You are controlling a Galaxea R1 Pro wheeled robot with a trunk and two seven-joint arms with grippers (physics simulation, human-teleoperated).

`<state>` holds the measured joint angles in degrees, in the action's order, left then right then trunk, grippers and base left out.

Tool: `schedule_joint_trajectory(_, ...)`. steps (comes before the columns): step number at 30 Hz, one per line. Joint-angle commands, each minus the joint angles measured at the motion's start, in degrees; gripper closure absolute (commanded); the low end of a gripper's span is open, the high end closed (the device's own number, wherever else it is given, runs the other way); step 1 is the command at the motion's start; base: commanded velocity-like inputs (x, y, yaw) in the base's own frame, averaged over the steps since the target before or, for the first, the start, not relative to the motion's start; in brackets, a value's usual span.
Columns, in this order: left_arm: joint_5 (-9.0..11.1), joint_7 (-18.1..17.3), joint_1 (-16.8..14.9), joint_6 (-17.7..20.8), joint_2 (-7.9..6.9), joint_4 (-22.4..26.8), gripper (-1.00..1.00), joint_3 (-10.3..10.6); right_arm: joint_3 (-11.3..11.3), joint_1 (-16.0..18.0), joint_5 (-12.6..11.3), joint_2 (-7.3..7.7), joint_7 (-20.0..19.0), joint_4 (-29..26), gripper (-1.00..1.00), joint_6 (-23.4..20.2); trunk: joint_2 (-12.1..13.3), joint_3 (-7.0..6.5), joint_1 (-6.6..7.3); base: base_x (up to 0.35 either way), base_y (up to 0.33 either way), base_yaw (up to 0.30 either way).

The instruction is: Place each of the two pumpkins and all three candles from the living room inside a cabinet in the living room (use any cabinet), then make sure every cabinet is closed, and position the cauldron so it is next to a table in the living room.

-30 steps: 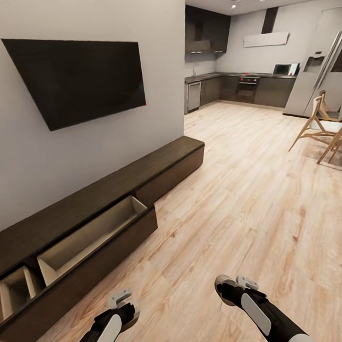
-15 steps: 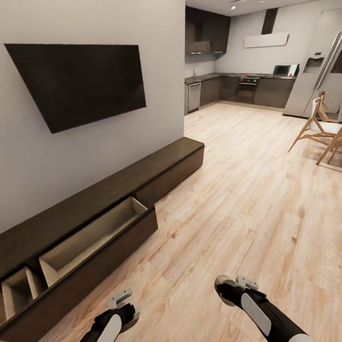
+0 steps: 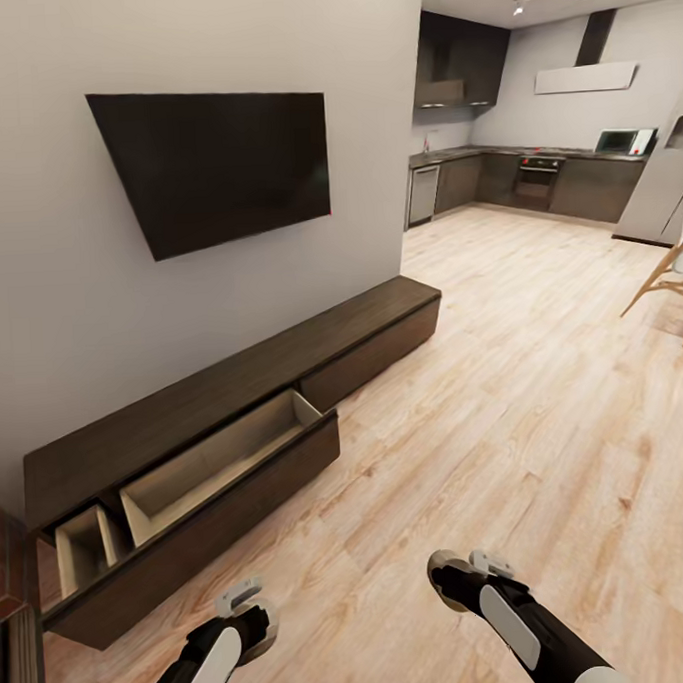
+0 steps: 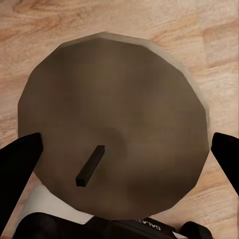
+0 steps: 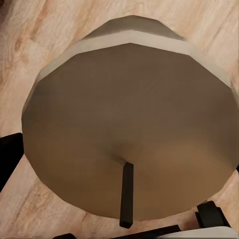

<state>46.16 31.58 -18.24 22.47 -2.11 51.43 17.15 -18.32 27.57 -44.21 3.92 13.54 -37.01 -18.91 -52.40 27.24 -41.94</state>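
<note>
— Candles first: the left gripper (image 4: pixel 119 149) has its jaws set wide around one candle (image 4: pixel 114 124), the right gripper (image 5: pixel 124 164) around another candle (image 5: pixel 129 124).
— And the cabinet (image 3: pixel 226 428)?
— Ahead on the left, drawer (image 3: pixel 218 463) open — roll closer, then lower each candle in.

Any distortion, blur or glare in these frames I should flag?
Head view: wide-angle stretch, the cabinet and the TV splay outward; lighting is even with soft shadows and no harsh glare. Left wrist view: the candle sits very close, soft and faceted. Right wrist view: the second candle looms equally close, its edges slightly blurred.
</note>
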Motion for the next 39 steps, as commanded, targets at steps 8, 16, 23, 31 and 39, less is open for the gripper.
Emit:
schedule_joint_trajectory(8, 1.7, 1.2, -3.3, 19.5, -0.66, 8.5, 1.00, -9.2, -2.6, 0.6, -0.6, -0.17, 13.0, -2.6, 1.00, -17.0, 3.2, -1.30, 1.76, 0.000, 0.000, 0.274)
schedule_joint_trajectory(16, 2.0, 4.9, -6.2, 27.8, -0.52, 10.0, 1.00, -11.6, -2.5, 4.4, -0.6, -0.22, 16.7, -3.9, 1.00, -29.8, 6.4, -2.55, 3.51, 0.000, 0.000, 0.274)
schedule_joint_trajectory(23, 2.2, 5.8, -6.4, 28.3, -0.12, 9.7, 1.00, -11.6, -2.4, 5.3, -0.8, -0.23, 16.8, -4.1, 1.00, -31.0, 9.2, -3.63, 5.05, 0.000, 0.000, 0.274)
schedule_joint_trajectory(31, 2.3, 5.9, -6.4, 28.4, -0.01, 10.1, 1.00, -11.7, -2.2, 5.3, -1.3, -0.19, 16.7, -4.0, 1.00, -31.0, 12.4, -4.96, 6.81, 0.000, 0.000, 0.222)
schedule_joint_trajectory(39, 2.2, 5.6, -6.4, 28.4, 0.26, 12.4, 1.00, -11.4, -2.2, 5.3, -1.4, -0.14, 16.5, -4.1, 1.00, -31.0, 12.8, -5.14, 7.03, 0.024, 0.000, 0.019)
